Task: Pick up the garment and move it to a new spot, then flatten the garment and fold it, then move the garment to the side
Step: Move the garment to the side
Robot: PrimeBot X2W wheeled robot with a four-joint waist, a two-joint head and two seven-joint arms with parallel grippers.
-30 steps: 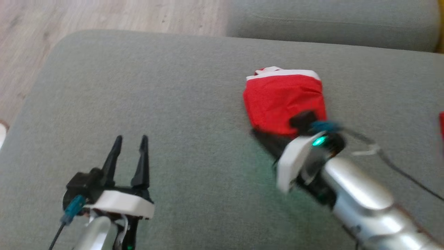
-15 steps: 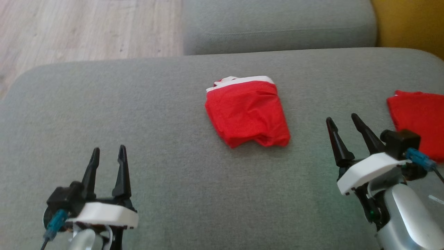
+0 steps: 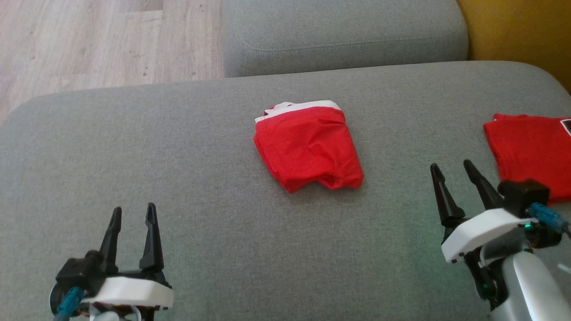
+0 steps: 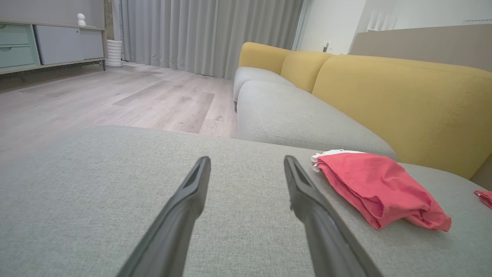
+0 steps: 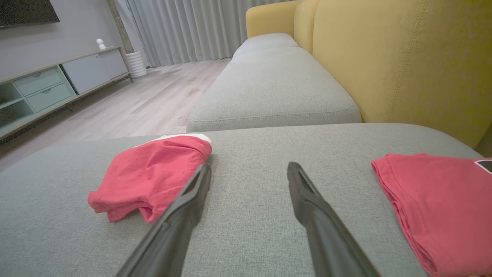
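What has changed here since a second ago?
The right gripper opened its jaws, let go of the folded red garment and moved off to the right, clear of it. The garment stays folded on the grey cushion; the left gripper stayed open.

1. Second red garment [image 3: 526,151]: cut by the right edge in the head view, far side unseen. In the left wrist view, just a sliver at the right edge.
2. Dark white-bordered patch [image 3: 566,126] on it: clipped by the edge, design unreadable.
3. Folded garment [image 3: 308,147]: white band [image 3: 296,107] mostly tucked behind the red cloth. In the right wrist view a finger [image 5: 186,207] of the right gripper [image 5: 249,165] covers its near corner.
4. Left gripper [image 3: 134,208]: body cut by the bottom edge, head view.
5. Small white object [image 4: 81,19] on the cabinet [image 4: 57,46]: too small to identify.
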